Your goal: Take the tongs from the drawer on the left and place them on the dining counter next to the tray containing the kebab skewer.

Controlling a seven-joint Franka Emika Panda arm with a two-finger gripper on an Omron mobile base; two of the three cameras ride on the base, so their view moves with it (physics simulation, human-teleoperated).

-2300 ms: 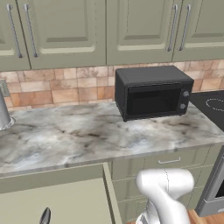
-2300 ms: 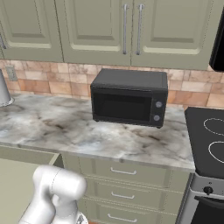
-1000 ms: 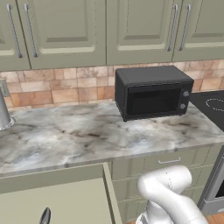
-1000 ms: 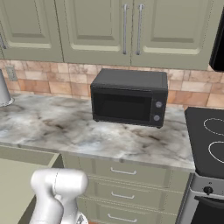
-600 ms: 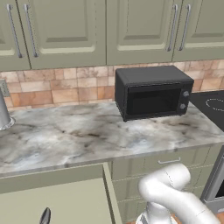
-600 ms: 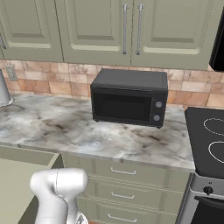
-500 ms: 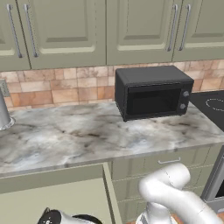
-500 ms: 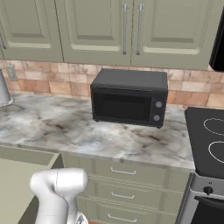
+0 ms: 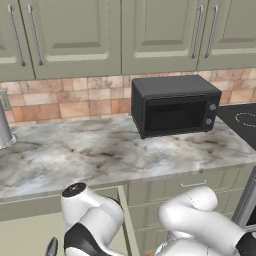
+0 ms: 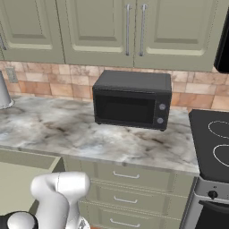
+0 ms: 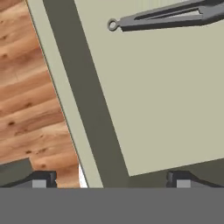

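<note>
tongs (image 11: pixel 168 16), upper right of hand view: matt dark grey metal. drawer (image 11: pixel 162 96) floor: smooth, matt, pale. Wood-grain floor (image 11: pixel 26 96) at left. Base views: veined marble counter (image 9: pixel 75 155), matt black microwave (image 9: pixel 175 105), brick-tile backsplash (image 9: pixel 75 97).

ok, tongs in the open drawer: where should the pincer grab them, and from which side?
Probably mid-length, across the two arms, coming straight down from above. In the hand view the tongs lie flat on the drawer floor, long and slim, ring end nearest the front wall. The open pincer sits over that wall, well short of them, and must travel further in.
</note>
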